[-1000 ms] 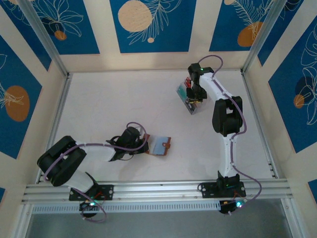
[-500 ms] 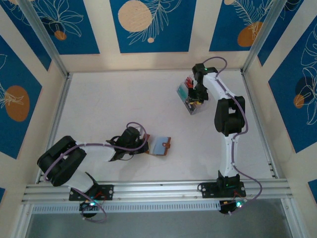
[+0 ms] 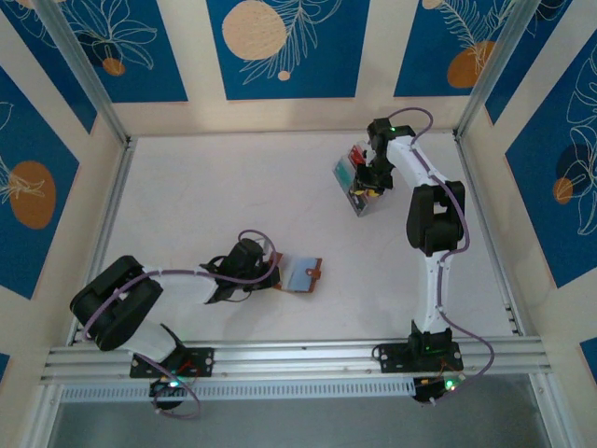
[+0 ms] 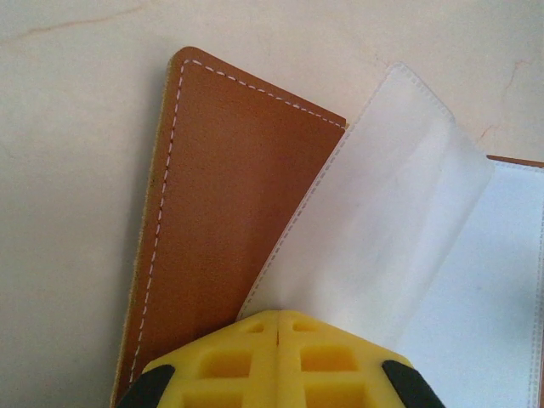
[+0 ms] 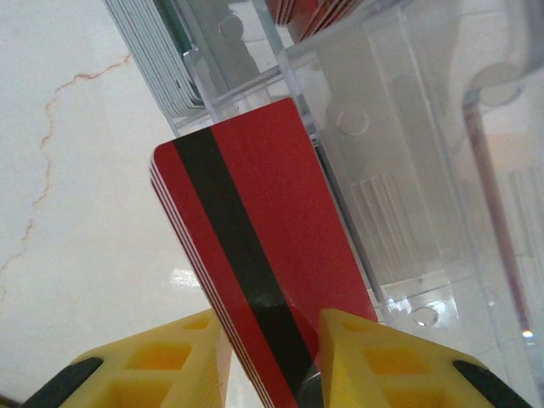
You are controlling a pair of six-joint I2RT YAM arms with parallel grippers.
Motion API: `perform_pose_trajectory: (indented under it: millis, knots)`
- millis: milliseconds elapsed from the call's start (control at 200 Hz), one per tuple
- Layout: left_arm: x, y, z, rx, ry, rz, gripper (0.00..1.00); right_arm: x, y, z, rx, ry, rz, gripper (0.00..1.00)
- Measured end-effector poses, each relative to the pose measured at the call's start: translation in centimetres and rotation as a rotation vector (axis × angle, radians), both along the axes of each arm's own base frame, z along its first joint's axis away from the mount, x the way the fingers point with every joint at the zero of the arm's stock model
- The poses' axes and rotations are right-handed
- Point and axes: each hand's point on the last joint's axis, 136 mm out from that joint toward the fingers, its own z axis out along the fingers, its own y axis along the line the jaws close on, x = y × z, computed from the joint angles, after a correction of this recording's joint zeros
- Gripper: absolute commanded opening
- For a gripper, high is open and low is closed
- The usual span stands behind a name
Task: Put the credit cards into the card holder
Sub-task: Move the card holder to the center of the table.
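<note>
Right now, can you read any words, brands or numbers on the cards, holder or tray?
No readable text anywhere.
red cards: black stripe on the facing side, no print.
card holder: plain leather and stitching, no brand.
clear tray: no label visible.

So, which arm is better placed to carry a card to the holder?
Likely right: the right gripper is open around red cards by the tray; the left gripper is shut at the card holder.

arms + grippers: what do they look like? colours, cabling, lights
The left arm and right arm have white links, bulky black joint housings, loose purple cables and green lights at the bases. The left gripper and right gripper have yellow plastic fingers moulded with square pockets, black behind.
</note>
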Motion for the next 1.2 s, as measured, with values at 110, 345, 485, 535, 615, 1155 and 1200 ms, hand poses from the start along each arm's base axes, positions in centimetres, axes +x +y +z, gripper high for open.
perform_pose_trajectory:
  millis: [110,345,485,535,615,1155,1200]
  knots:
    - [0.0,0.0,0.0,0.000,0.000,0.000,0.00,0.0,0.0,0.0,0.009,0.001,-0.002,0.31]
    - [0.0,0.0,0.0,0.001,0.001,0.000,0.00,0.0,-0.2,0.0,0.014,0.004,-0.010,0.24]
    - [0.0,0.0,0.0,0.001,0.001,0.000,0.00,0.0,-0.2,0.0,0.011,0.003,-0.012,0.19]
    - [0.0,0.0,0.0,0.001,0.001,0.001,0.00,0.0,-0.3,0.1,0.006,0.001,-0.011,0.17]
    - [0.0,0.0,0.1,-0.001,-0.002,0.001,0.00,0.0,-0.4,0.2,-0.001,0.000,-0.012,0.14]
    - [0.0,0.1,0.1,0.001,-0.002,0.003,0.00,-1.2,0.3,0.2,-0.006,0.002,-0.022,0.00]
    - [0.1,0.2,0.2,0.003,-0.003,0.006,0.00,-1.3,0.4,0.2,-0.008,0.002,-0.025,0.00]
